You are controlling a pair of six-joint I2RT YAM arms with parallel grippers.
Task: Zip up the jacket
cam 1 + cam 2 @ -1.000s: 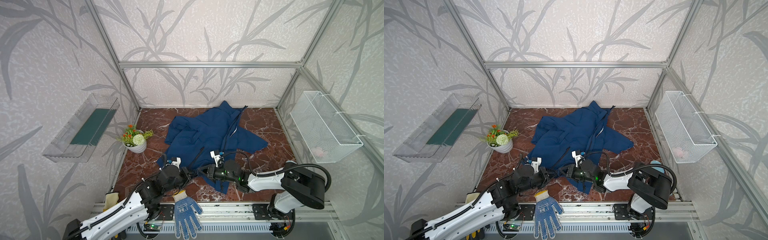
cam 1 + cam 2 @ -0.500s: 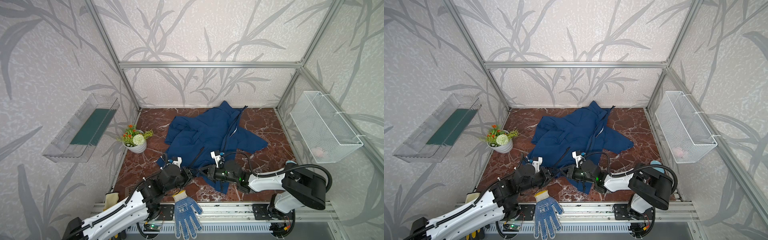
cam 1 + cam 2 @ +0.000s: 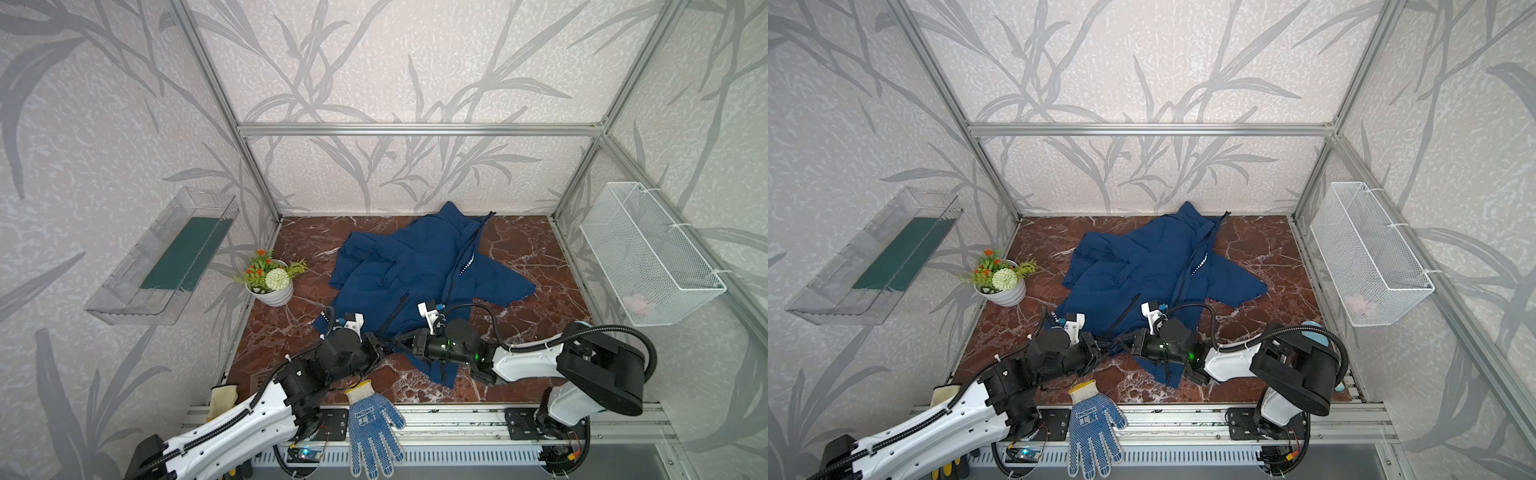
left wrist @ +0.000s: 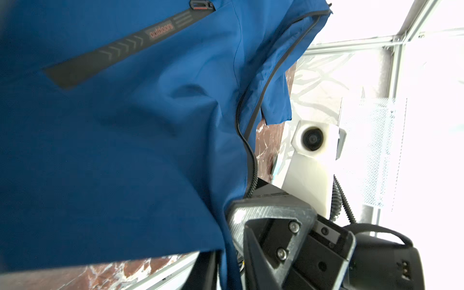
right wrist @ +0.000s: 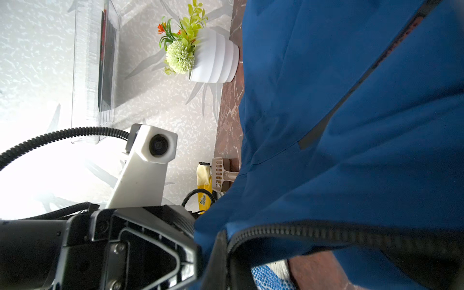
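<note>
Navy jacket lies crumpled, dark zipper showing; right hand clamped on it; left hand opening unclear.

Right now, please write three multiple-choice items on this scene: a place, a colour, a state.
1. In both top views, the flower pot stands: A left of the jacket; B right of it; C on it.
2. The jacket is: A red; B navy blue; C green.
3. The jacket is: A lying crumpled on the table; B hanging up; C neatly folded.
Answers: 1 A, the pot sits off its left edge; 2 B, dark blue fabric; 3 A, wrinkled folds spread over the marble.
</note>
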